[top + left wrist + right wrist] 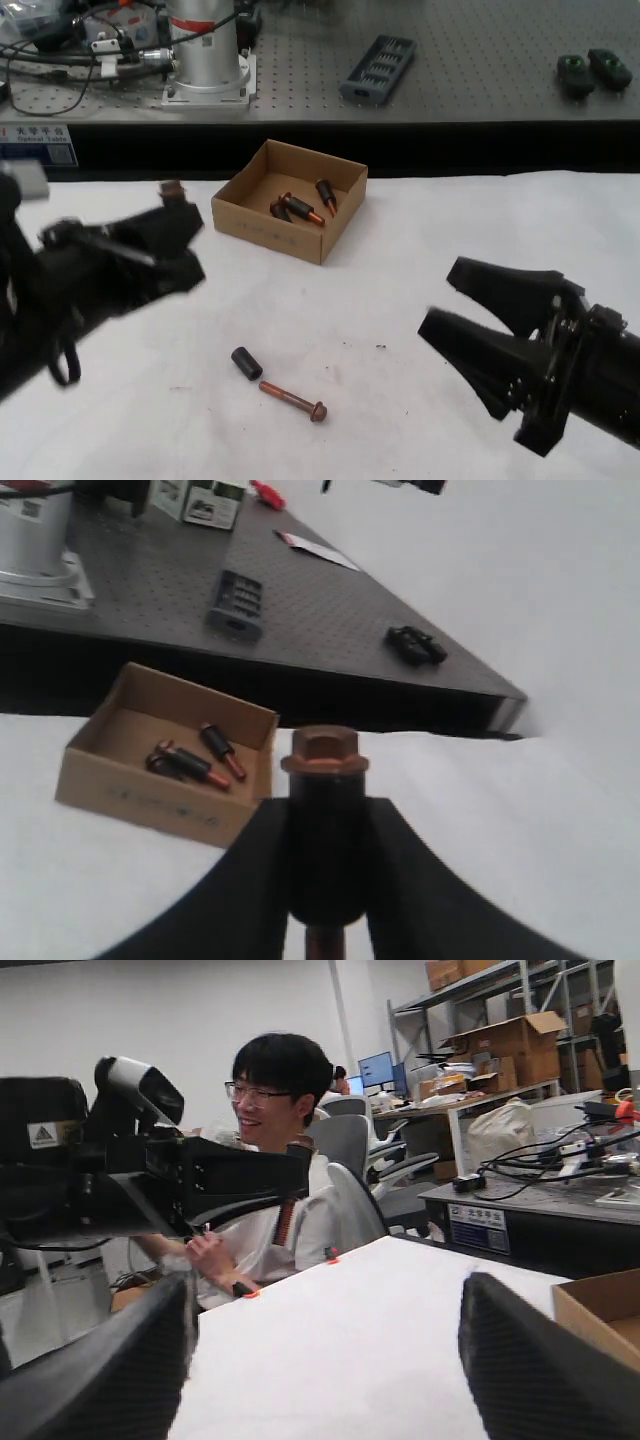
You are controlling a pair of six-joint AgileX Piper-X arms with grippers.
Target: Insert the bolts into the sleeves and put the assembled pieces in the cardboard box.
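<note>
My left gripper [185, 225] [326, 815] hangs above the white cloth, left of the cardboard box [262, 228] [110, 790], shut on an assembled piece [172, 189] [324, 762]: a black sleeve with a copper bolt head sticking out. Several assembled pieces [298, 208] [195, 763] lie in the box. On the cloth in front lie a loose black sleeve [247, 362] and a copper bolt [293, 400] side by side. My right gripper [440, 295] [330, 1360] is open and holds nothing, right of those two parts.
Behind the cloth runs a dark perforated bench with a metal post base [205, 70], cables, a blue-grey tool holder [378, 68] [235, 603] and small black parts [594, 70]. The right wrist view looks across at the left arm [150, 1175] and the box's corner [600, 1310].
</note>
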